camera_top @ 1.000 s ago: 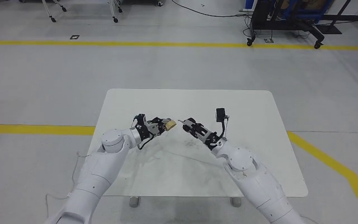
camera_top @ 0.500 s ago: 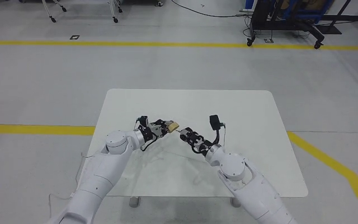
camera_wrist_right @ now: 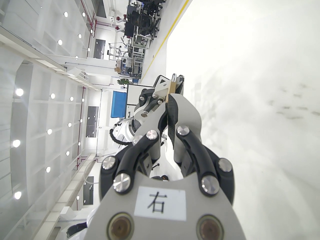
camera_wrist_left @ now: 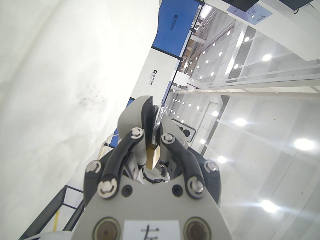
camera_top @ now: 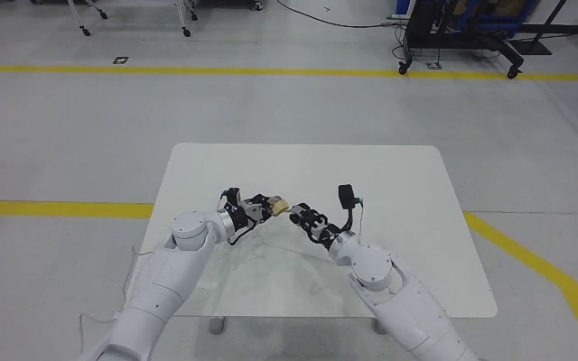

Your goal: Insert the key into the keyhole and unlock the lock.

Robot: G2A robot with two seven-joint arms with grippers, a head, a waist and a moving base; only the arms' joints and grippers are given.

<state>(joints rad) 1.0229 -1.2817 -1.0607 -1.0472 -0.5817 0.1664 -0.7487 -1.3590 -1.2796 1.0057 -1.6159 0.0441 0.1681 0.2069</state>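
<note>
1. The white desk (camera_top: 397, 180) stood on a pale floor marked with yellow lines (camera_top: 90, 69).
2. The two arms met over the middle of the desk, tips nearly nose to nose.
3. The left gripper (camera_wrist_left: 156, 116) had its fingers (camera_wrist_left: 130, 121) clamped shut on the lock (camera_top: 278, 205).
4. The lock was held off the desk surface. Its silver shackle (camera_wrist_left: 160, 114) sat up by the fingertips, and its brass body (camera_wrist_left: 153, 157) sat lower between the fingers.
5. The right gripper (camera_wrist_right: 169, 102) had its fingers (camera_wrist_right: 187, 116) pressed together with no gap to speak of.
6. The key was too thin to pick out between them (a pale sliver at best in the right wrist view).
7. The right fingertips came right up against the brass body in the right wrist view. I could not tell whether anything had entered the keyhole.
8. From the right wrist, the shackle loop stood clear beyond the left fingertips.
9. Faint dark smudges (camera_wrist_left: 92, 98) marked the desk near the left arm.
10. A dark wheeled cart (camera_top: 461, 32) stood on the floor well beyond the desk's far right corner.
</note>
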